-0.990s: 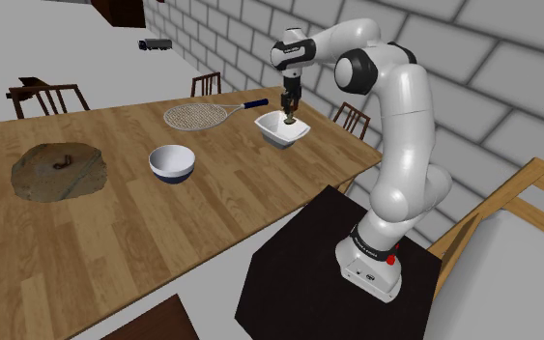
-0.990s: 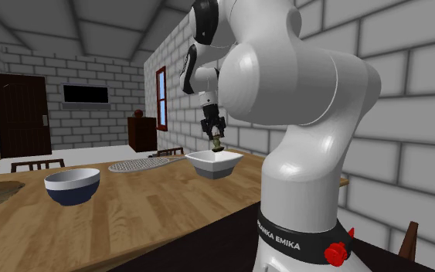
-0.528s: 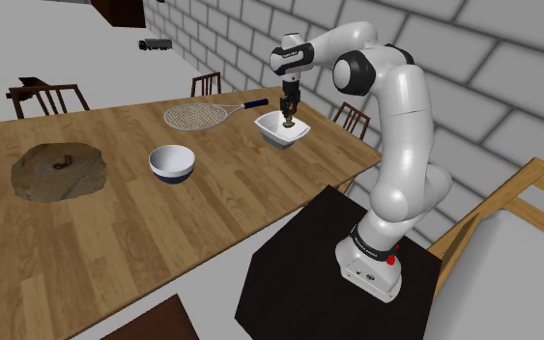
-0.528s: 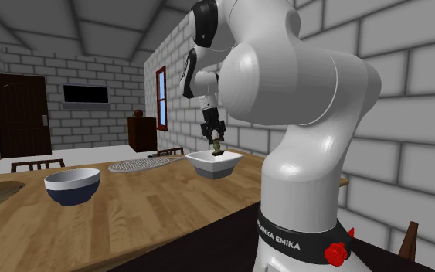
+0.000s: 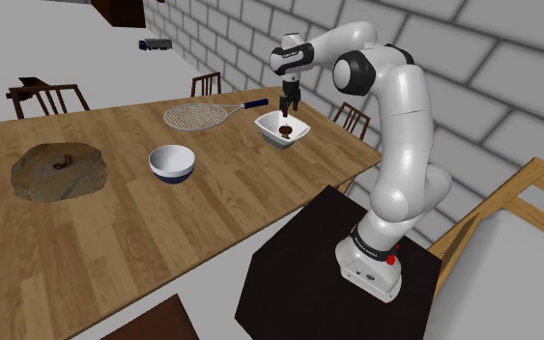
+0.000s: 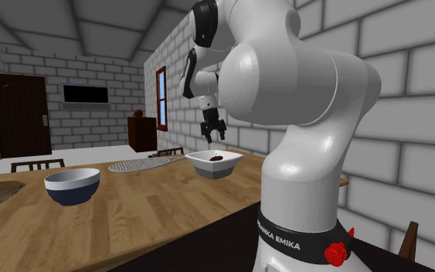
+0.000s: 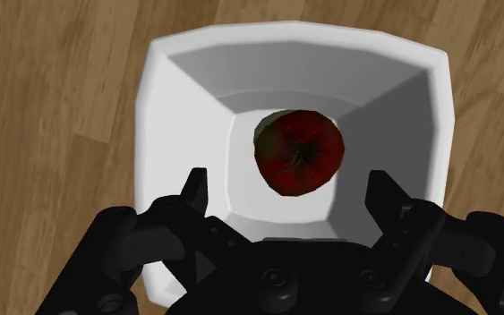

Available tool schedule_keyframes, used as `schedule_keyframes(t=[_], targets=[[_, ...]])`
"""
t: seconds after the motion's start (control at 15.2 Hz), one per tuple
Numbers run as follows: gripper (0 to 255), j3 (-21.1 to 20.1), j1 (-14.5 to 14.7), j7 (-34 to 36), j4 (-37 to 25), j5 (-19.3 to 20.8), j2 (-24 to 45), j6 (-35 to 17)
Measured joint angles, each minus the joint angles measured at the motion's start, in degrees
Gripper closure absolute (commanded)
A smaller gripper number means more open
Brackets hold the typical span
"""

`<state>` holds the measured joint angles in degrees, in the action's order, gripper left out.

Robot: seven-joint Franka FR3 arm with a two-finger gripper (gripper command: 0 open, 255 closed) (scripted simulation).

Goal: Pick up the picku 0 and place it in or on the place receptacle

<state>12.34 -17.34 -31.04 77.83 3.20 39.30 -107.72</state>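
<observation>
— What is on the table [image 5: 115, 227], going left to right in the shoulder view?
— First a lumpy brown mat [image 5: 57, 169]. At three o'clock from it sits a round bowl [image 5: 172, 162], white inside and dark blue outside. At one o'clock from that bowl lies a tennis racket [image 5: 200, 116] with a blue handle. At three o'clock from the racket stands a square white bowl [image 5: 282, 132].
— And the fruit?
— The dark red fruit [image 7: 298, 152] lies on the floor of the square white bowl, with a patch of green at its edge.
— The claw?
— The gripper [image 5: 287, 104] hangs at twelve o'clock from the white bowl, just above it. Its fingers [image 7: 194, 190] stand wide apart and hold nothing. The fruit lies below them, untouched.
— Further right?
— The white arm [image 5: 405, 106] curves down to the black stand [image 5: 299, 256], at five o'clock from the white bowl.
</observation>
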Motion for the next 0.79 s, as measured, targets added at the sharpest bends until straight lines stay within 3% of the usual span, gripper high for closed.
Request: schedule_keyframes(t=[0.4,0.79], targets=[[0,0.0,0.2,-0.2,-5.9,-0.1,-0.4,6.2],[0,0.0,0.3,-0.1,-6.6,0.0,-0.4,7.0]])
